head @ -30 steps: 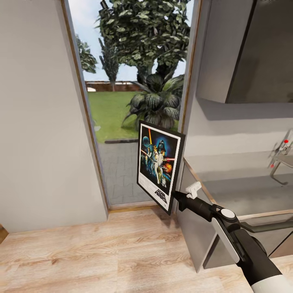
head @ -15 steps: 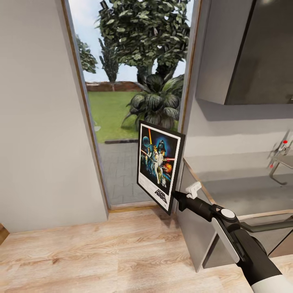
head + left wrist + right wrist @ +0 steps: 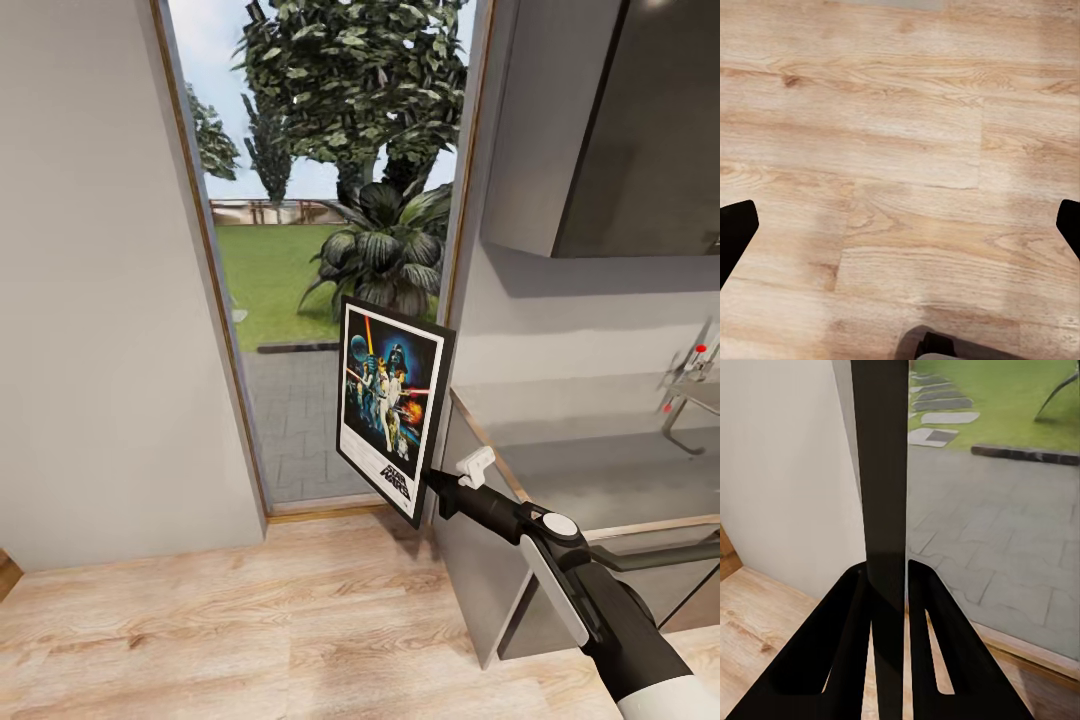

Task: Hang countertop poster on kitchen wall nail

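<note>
The poster [image 3: 392,405] hangs upright in the air in front of the glass door, black frame, white border, colourful figures facing me. My right gripper [image 3: 432,482] is shut on its lower right edge. In the right wrist view the poster's edge [image 3: 881,472] runs as a black strip straight up between the two fingers [image 3: 844,637], which press on it from both sides. The steel-look kitchen countertop [image 3: 590,455] lies to the right, with the chrome tap [image 3: 685,390] at its far end. My left gripper [image 3: 900,225] is open over bare wood floor. No nail shows on the pale wall [image 3: 90,300].
A tall glass door [image 3: 330,250] with a wooden frame looks onto a garden straight ahead. A dark glossy upper cabinet [image 3: 620,120] hangs above the counter. The grey cabinet's corner [image 3: 470,580] stands close beside my right arm. Light wood floor [image 3: 230,630] spreads in front.
</note>
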Controlling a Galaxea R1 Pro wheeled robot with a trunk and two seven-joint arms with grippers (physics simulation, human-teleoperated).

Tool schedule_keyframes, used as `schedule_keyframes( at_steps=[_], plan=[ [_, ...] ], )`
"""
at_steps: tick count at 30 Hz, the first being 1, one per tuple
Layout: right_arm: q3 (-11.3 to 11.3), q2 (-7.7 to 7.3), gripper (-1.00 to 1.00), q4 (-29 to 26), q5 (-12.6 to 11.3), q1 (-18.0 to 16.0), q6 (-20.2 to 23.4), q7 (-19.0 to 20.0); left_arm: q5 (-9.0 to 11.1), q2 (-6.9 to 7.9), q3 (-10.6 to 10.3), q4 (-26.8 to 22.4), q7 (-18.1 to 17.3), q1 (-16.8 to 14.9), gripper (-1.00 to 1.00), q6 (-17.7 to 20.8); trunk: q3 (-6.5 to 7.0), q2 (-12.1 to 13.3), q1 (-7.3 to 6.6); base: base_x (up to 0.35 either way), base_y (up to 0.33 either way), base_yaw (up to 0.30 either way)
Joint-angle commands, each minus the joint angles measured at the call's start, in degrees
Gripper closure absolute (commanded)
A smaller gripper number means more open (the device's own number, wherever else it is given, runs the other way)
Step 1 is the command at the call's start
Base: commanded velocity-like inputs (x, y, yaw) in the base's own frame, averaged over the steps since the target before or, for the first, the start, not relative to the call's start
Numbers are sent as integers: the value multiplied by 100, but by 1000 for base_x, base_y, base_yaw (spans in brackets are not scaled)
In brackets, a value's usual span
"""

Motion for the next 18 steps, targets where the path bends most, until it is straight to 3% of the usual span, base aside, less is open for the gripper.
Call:
schedule_keyframes(
  at_steps=[1,18],
  plan=[
    [5,-4,100,-5,-74,-6,57,11,0,-4,25,-6,-46,0,-100,-6,-11,-12,4,0,0,0],
    [3,-4,100,-6,-74,-5,58,11,0,-4,27,1,-41,-1,-100,-12,-11,-12,4,0,0,1]
  ],
)
